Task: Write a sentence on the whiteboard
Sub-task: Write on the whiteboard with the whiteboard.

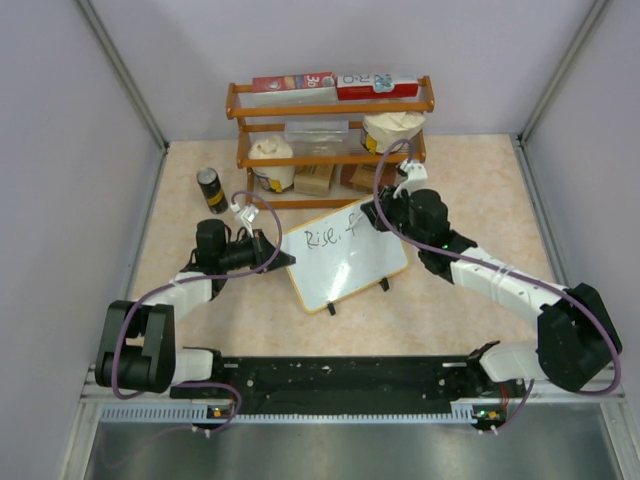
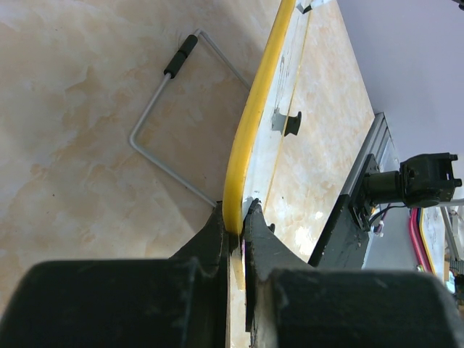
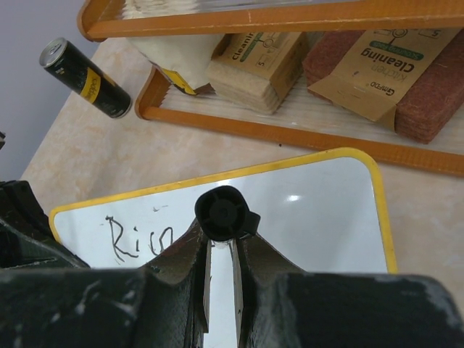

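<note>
One whiteboard [image 1: 350,268] stands face-up and tilted on two feet [image 1: 332,308] on the table [image 1: 470,180], its long axis running from the left pincer [image 1: 284,254], clamped on its short edge, to the right pincer [image 1: 384,213], closed on one marker [image 3: 221,212] just beside the sentence [image 1: 330,238] "Rise, f".

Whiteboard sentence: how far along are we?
Done: the sentence reads "Rise, f" so far, along the top of the whiteboard. In hand: the left gripper clamps the board's edge, and the right gripper holds the marker at the board. Left: everything after "f"; the lower board is bare.
</note>
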Tool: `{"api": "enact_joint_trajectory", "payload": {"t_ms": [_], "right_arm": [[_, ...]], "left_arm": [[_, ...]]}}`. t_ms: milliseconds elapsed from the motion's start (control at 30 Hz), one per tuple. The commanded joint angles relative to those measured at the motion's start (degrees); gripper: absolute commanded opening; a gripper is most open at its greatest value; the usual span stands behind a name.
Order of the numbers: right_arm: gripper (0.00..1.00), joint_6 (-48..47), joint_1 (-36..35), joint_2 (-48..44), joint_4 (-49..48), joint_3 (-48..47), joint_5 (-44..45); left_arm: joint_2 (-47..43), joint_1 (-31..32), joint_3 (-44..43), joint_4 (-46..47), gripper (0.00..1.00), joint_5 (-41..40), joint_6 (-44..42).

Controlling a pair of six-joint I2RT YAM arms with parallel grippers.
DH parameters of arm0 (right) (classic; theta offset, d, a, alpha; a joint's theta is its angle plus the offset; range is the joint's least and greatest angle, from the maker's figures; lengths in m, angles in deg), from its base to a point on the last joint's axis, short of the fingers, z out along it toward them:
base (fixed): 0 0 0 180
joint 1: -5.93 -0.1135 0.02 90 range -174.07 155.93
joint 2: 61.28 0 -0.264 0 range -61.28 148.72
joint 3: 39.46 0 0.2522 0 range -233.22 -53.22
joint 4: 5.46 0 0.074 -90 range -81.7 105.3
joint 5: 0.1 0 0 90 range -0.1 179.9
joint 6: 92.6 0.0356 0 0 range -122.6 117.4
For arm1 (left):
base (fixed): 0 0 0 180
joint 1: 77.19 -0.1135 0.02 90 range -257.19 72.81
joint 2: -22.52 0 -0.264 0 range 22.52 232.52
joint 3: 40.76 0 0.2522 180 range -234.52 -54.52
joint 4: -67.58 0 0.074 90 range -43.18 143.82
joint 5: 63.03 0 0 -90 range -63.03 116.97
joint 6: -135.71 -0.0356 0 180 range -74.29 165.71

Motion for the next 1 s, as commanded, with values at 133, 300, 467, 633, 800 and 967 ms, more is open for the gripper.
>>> {"api": "enact_joint_trajectory", "payload": {"t_ms": [133,300,467,633,800,967], "right_arm": [[0.00,0.4,2.0,0.2,0.9,-1.8,3.6],[0.00,0.6,2.1,-1.7,0.2,-1.1,3.0],[0.00,1.7,2.6,-5.4,-2.6,1.4,2.6],[0.00,1.8,3.7,-4.8,-1.7,0.6,2.5],[0.00,2.0,3.9,-3.1,-1.7,-0.2,0.8],[0.00,2.3,3.9,-1.1,-1.3,-1.0,0.2]], "left_arm": [[0.3,-0.1,1.7,-2.3,0.00,-11.2,-7.9],[0.4,-0.1,1.7,-2.4,0.00,-11.1,-7.9],[0.6,-0.1,1.6,-2.4,0.00,-11.0,-7.9],[0.9,-0.1,1.5,-2.4,0.00,-10.8,-7.9],[0.6,-0.1,1.6,-2.4,0.00,-11.0,-7.9],[0.6,-0.1,1.7,-2.4,0.00,-11.0,-7.9]]}}
